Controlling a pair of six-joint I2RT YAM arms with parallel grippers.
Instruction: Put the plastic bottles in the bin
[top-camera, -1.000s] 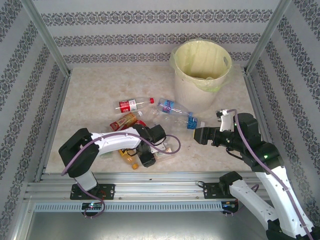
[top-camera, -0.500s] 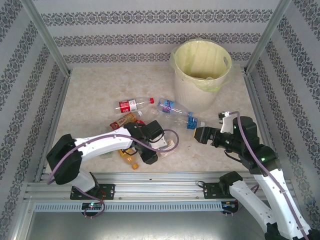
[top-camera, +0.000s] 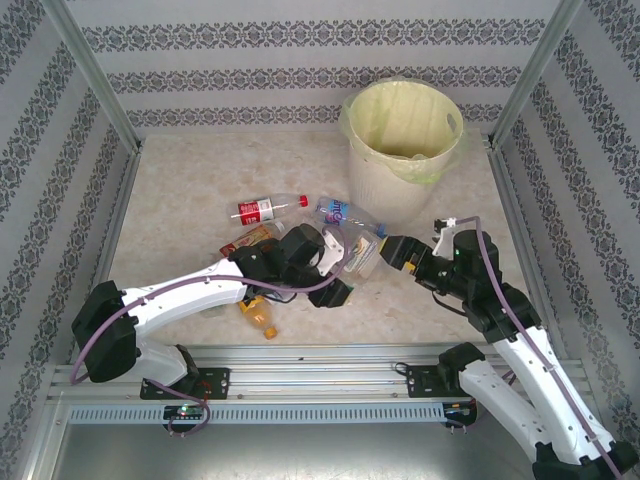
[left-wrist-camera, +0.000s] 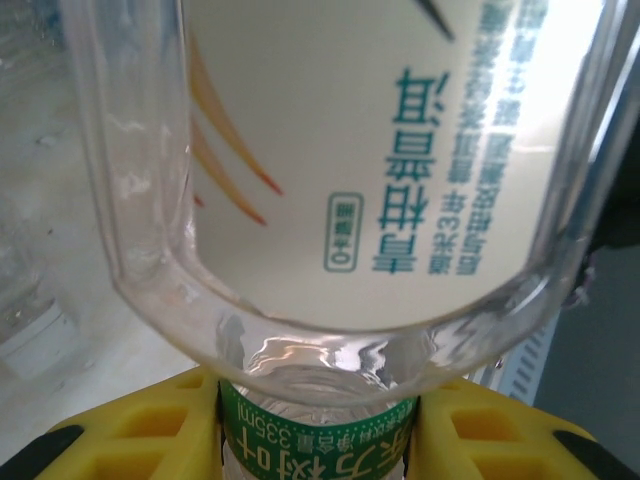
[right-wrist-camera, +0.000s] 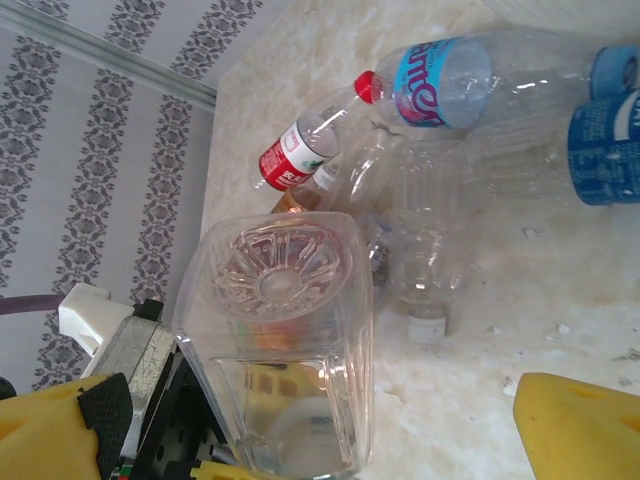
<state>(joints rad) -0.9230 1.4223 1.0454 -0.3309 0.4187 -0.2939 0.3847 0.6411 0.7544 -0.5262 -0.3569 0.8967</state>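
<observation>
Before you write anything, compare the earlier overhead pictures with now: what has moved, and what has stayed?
The left gripper, shut on a clear cream-labelled bottle, carried it forward and rightward. The right gripper, jaws open, moved only a little. The bin, red-labelled bottle and blue-labelled bottle stayed put.

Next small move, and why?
Likely ease the right gripper forward over the base of the clear bottle: its open fingers frame that base, the left gripper is shut on the other end, and the bin stands nearer the right arm.
</observation>
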